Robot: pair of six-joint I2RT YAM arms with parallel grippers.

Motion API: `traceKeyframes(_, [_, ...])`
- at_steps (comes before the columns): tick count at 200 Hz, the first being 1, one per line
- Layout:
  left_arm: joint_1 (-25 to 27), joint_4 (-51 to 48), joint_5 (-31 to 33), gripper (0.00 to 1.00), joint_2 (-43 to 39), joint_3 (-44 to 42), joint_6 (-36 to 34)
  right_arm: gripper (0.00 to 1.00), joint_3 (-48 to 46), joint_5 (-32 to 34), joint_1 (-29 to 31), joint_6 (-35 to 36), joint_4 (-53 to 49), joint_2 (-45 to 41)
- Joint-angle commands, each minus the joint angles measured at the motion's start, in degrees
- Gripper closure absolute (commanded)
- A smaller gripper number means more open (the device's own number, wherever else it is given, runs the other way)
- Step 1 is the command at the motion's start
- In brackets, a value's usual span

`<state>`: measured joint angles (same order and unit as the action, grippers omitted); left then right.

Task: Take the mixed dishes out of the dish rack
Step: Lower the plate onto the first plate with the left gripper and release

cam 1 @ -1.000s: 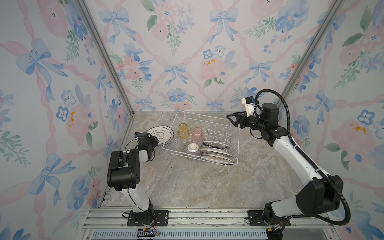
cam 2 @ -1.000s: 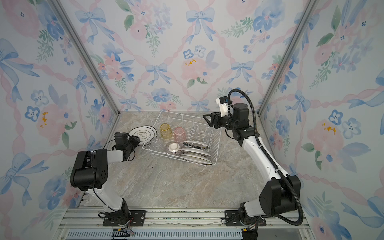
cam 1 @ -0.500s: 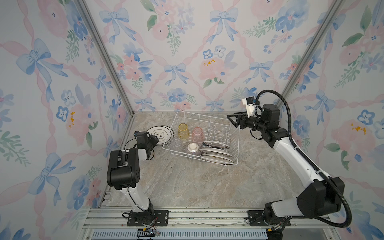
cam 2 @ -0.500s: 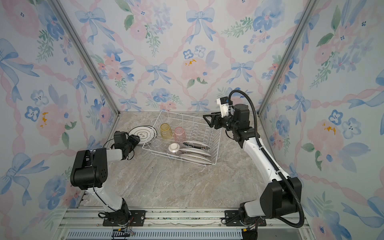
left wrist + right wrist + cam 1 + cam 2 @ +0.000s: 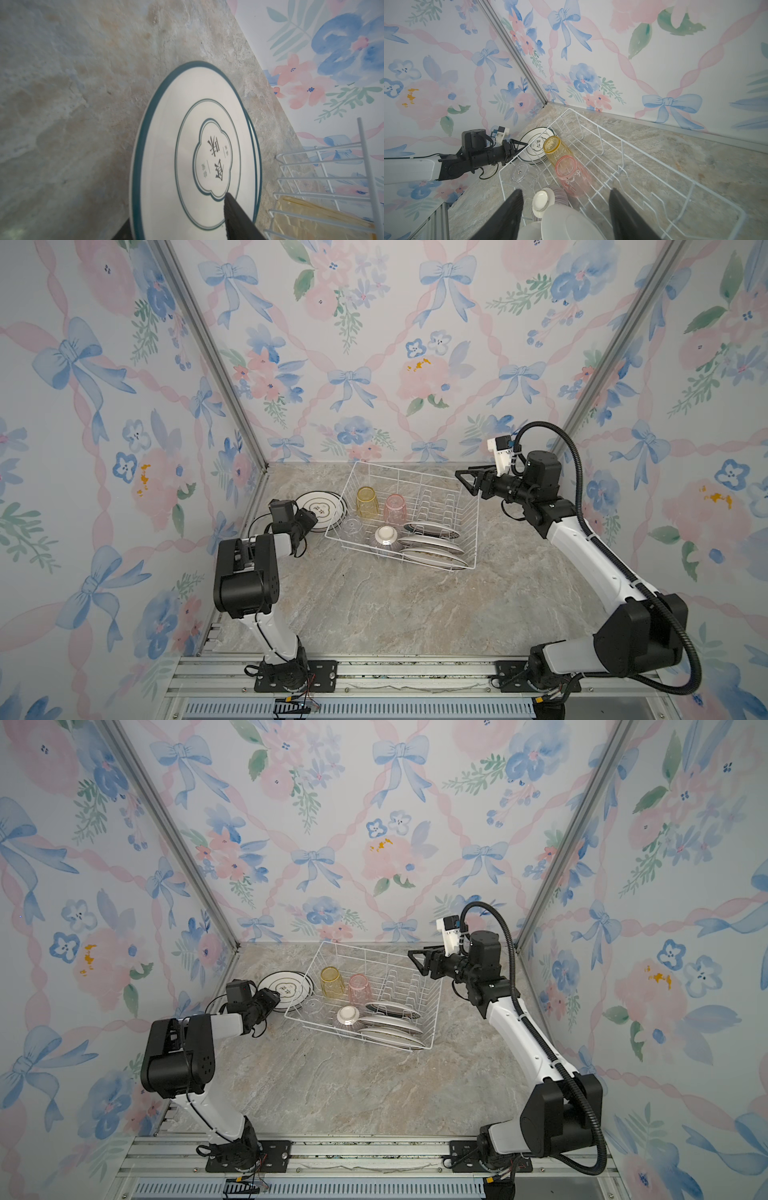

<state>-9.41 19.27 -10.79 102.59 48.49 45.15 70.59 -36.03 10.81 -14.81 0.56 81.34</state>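
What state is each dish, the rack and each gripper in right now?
dish rack, partly emptied
yellow tumbler, inverted in rack
pink tumbler, inverted in rack
clear tumbler, inverted in rack
ribbed bowl, tilted, base showing
three rack plates, leaning together
two stacked plates, flat on table
left gripper, open astride their rim
right gripper, open, empty

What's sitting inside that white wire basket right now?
Inside the rack: a yellow tumbler, a pink tumbler, a clear tumbler, an upturned ribbed bowl and three overlapping plates. The overlap hides part of each plate and whatever lies beneath.
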Motion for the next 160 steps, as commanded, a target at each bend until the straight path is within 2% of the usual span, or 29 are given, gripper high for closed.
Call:
traceKeyframes(1, [-0.52, -6.7, -0.32, 0.45, -0.24, 0.25, -2.14, 0.32, -1.25, -1.84, -0.84, -1.54, 3.46, -1.45])
traceKeyframes(160, [0.38, -20.86, -0.99, 0.45, -2.15, 12.48, -6.48, 0.32, -3.83, -4.5, -2.11, -4.77, 8.77, -1.55])
